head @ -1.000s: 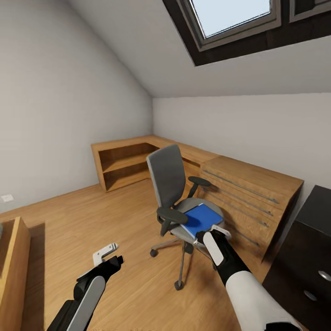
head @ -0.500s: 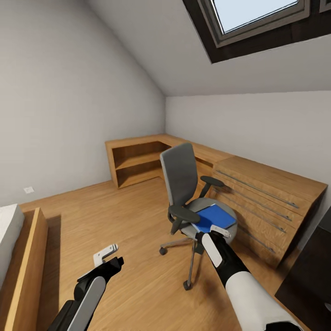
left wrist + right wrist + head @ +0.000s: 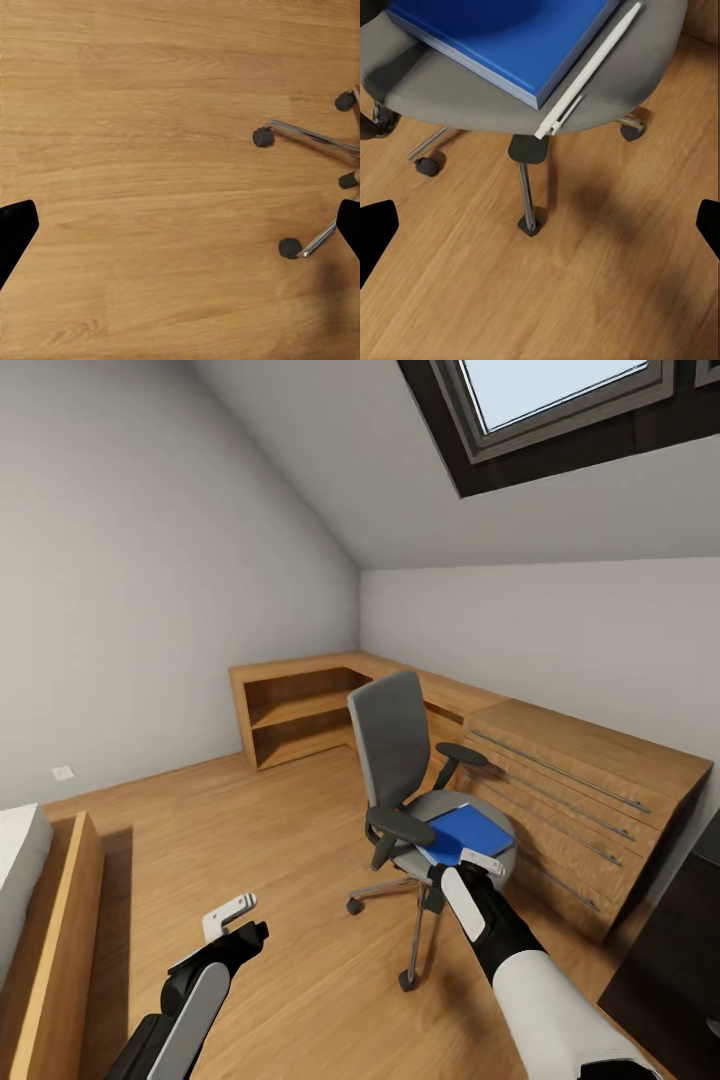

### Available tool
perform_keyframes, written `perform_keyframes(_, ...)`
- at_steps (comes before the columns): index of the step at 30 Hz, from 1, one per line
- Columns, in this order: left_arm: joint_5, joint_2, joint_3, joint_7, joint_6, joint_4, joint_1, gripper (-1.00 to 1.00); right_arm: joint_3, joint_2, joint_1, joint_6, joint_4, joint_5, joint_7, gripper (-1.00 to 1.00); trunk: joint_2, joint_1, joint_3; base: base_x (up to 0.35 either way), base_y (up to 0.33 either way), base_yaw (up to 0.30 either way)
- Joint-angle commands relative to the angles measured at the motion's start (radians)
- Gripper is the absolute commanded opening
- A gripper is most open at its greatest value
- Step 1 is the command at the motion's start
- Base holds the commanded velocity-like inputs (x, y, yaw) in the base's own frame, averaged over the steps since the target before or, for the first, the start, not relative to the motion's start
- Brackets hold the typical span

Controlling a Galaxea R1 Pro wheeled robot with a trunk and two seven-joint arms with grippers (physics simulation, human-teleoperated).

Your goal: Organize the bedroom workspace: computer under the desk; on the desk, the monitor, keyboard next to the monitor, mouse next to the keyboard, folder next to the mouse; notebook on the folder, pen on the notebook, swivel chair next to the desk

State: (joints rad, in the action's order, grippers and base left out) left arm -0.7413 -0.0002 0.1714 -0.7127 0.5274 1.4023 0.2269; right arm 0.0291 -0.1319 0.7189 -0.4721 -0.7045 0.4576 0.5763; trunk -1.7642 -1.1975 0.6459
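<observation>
- While it lies flat on the grey seat of the swivel chair (image 3: 400, 760), the folder (image 3: 463, 833) has a white pen (image 3: 589, 71) along one edge, its tip past the seat rim.
- The right gripper (image 3: 466, 864) hovers just near of the seat's front edge, released, fingertips spread wide and holding nothing.
- The left gripper (image 3: 236, 916) hangs over the wooden floor (image 3: 270, 830) left of the chair, likewise unclenched and empty.
- Light-wood cabinets (image 3: 560, 800) run along the far and right walls.
</observation>
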Motion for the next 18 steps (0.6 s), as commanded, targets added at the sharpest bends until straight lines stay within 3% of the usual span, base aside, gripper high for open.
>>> perform_keyframes(1, -0.007, 0.0, 0.001, -0.008, 0.002, 0.001, 0.001, 1.0, 0.003, 0.003, 0.001, -0.003, -0.001, 0.008, 0.008, 1.0, -0.001, 0.0, 0.001, 0.0, 0.0, 0.0)
perform_keyframes(5, -0.006, 0.0, 0.001, -0.008, 0.002, 0.001, 0.0, 1.0, 0.007, 0.019, 0.001, -0.003, 0.003, 0.005, 0.007, 1.0, -0.001, 0.0, 0.001, 0.0, 0.0, 0.0)
perform_keyframes(14, -0.004, 0.0, 0.001, -0.008, 0.002, 0.002, 0.0, 1.0, 0.004, 0.028, 0.001, -0.005, 0.014, 0.006, 0.007, 1.0, -0.001, 0.0, 0.001, 0.0, 0.0, 0.0)
perform_keyframes(18, -0.004, 0.0, 0.001, -0.008, 0.002, 0.003, 0.0, 1.0, 0.002, 0.048, 0.001, -0.006, 0.027, 0.008, 0.006, 1.0, -0.001, 0.0, 0.001, 0.095, 0.0, 0.0)
